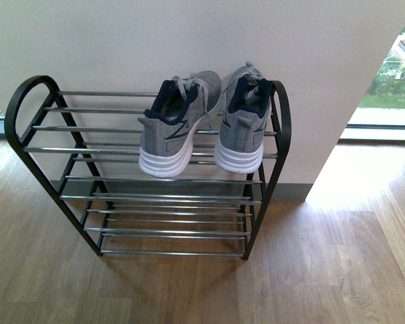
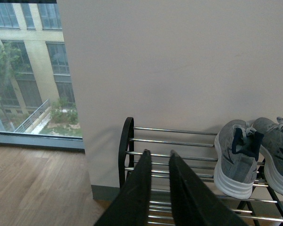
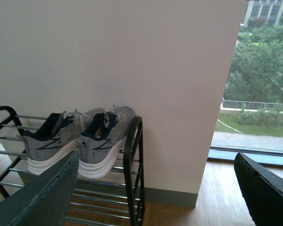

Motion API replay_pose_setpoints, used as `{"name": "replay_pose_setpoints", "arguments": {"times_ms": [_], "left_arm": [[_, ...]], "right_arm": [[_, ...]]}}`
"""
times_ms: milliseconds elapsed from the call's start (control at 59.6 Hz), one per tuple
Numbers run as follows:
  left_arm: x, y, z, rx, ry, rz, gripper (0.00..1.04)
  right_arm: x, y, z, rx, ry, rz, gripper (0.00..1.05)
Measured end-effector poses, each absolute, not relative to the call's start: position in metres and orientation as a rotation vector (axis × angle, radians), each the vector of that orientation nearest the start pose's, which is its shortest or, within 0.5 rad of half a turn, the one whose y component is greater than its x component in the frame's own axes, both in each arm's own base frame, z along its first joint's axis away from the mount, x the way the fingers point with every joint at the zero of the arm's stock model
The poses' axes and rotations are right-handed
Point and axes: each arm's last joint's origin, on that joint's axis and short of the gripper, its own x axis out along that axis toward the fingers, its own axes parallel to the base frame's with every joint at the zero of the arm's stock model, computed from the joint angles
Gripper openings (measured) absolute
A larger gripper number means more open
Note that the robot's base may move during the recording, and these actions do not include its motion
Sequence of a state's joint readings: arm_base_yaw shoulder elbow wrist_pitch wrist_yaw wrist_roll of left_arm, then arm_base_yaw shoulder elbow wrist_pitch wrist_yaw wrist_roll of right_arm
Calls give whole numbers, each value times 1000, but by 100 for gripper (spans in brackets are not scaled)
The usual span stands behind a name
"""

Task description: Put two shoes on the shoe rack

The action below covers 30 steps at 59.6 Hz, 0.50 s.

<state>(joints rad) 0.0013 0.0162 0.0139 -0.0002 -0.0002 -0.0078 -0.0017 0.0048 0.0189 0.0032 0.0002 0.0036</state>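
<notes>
Two grey mesh shoes stand side by side on the top tier of the shoe rack, toward its 3 o'clock end in the front view. Their heels face 6 o'clock and their toes point at the wall. One shoe leans on the bars, and the other shoe sits just beside it at 3 o'clock, against the side loop. The left gripper is almost closed, with a slim gap, and holds nothing. The right gripper is spread wide and empty. Both hang apart from the rack.
</notes>
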Motion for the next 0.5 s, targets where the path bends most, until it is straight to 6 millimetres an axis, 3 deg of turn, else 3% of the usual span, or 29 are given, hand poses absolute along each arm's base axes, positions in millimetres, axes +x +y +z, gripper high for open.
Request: {"name": "replay_pose_setpoints", "arguments": {"times_ms": [118,252,353,504], "left_arm": [[98,0,167,-8,2,2,50],[98,0,167,-8,2,2,73],[98,0,167,-7,2,4,97],[98,0,167,-6,3,2,95]], "right_arm": [[97,0,170,4,-17,-2,95],[97,0,170,4,-17,0,95],[97,0,170,4,-17,2,95],[97,0,170,4,-17,2,95]]}}
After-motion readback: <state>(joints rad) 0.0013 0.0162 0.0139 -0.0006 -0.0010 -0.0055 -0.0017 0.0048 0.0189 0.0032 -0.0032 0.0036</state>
